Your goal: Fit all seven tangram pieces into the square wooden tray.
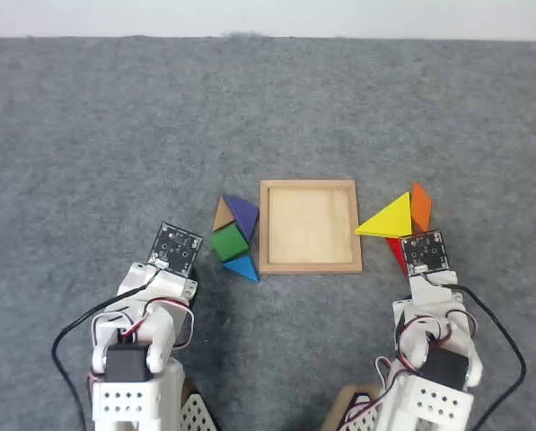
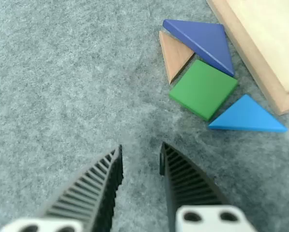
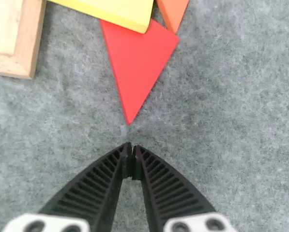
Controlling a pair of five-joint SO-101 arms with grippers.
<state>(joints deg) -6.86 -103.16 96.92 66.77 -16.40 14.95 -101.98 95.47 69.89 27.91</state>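
Note:
The square wooden tray [image 1: 309,263] lies empty mid-table. Left of it cluster a purple triangle [image 1: 243,212], a tan triangle [image 1: 221,215], a green square [image 1: 229,241] and a blue triangle [image 1: 242,267]. Right of the tray lie a yellow triangle [image 1: 389,218], an orange piece [image 1: 420,206] and a red triangle [image 1: 397,252]. My left gripper [image 2: 140,155] hovers open over bare carpet, short of the green square [image 2: 203,88] and blue triangle [image 2: 247,116]. My right gripper [image 3: 132,148] is shut and empty, just short of the red triangle's [image 3: 136,60] tip.
Grey carpet covers the whole table. The tray's corner [image 3: 11,46] and its rim [image 2: 260,58] show in the wrist views. Both arm bases stand at the near edge, with cables looping beside them. Wide open carpet lies beyond the pieces.

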